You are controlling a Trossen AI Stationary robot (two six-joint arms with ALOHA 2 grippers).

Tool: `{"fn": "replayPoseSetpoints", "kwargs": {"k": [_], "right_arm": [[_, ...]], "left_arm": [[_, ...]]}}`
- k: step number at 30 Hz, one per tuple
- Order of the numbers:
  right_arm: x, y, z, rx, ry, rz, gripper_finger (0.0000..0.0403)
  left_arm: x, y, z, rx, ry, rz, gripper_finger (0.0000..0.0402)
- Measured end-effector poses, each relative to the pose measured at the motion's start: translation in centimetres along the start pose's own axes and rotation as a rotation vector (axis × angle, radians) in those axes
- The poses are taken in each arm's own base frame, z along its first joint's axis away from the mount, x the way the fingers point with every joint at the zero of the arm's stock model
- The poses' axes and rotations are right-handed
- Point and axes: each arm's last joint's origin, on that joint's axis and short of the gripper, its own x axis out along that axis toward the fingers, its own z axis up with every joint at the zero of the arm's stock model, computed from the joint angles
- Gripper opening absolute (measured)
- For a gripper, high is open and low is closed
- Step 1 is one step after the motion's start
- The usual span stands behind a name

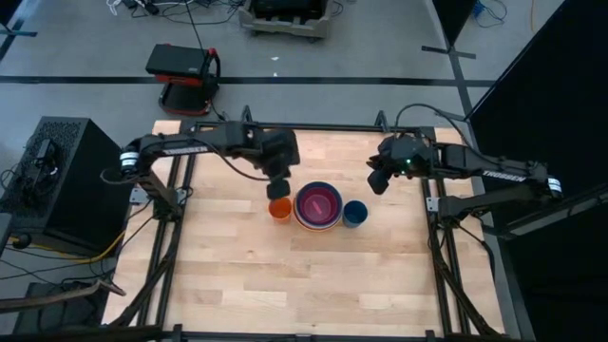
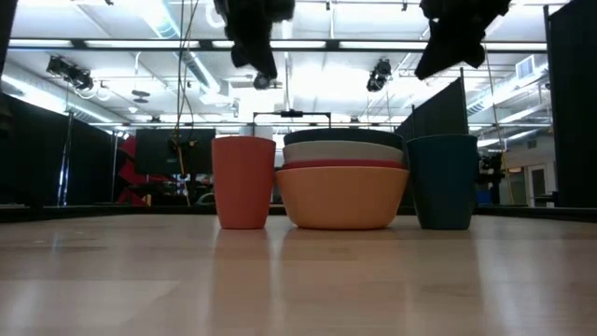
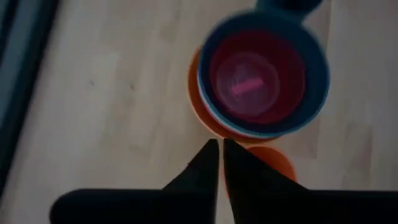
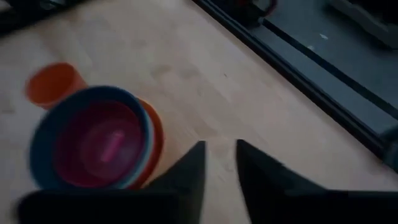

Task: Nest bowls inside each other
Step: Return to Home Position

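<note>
The bowls (image 1: 318,205) sit nested in one stack at the centre of the high view, magenta-pink innermost inside the teal rim. The low view shows white and red-orange rims below that and the yellow-orange bowl on the table (image 1: 237,275) at the bottom. The orange cup (image 1: 280,209) stands just beside the stack on its left in the frame, and the blue cup (image 1: 354,214) stands just beside it on the right.

The left gripper (image 1: 278,189) hangs above the orange cup, just up-frame of it, with its fingers drawn almost together and nothing between them. The right gripper (image 1: 378,181) hovers up and to the right of the blue cup, its fingers parted a little and empty.

The nesting looks done, so the risk lies in the retreat. The left gripper is the concern — if it swings sideways before it rises, it could clip the orange cup's rim, tipping the cup or knocking it into the stack. The right gripper has more room, but a low sweep toward the frame's centre could catch the blue cup. Because both cups stand so close to the stack, either one tipping would likely jar the bowls out of alignment.
</note>
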Motion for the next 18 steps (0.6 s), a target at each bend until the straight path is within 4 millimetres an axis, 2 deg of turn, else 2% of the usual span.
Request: {"fn": "replayPoseSetpoints", "kwargs": {"k": [13, 18], "right_arm": [[-4.8, -0.2, 2.6, 0.008, -0.375, 0.275, 0.0], [-8.6, -1.6, 2.2, 0.039, -0.509, 0.325, 0.0]], "left_arm": [[-8.5, 1.5, -0.9, 0.001, -0.292, 0.09, 0.0], [-11.3, 1.3, -2.6, 0.016, -0.412, 0.1, 0.0]]}}
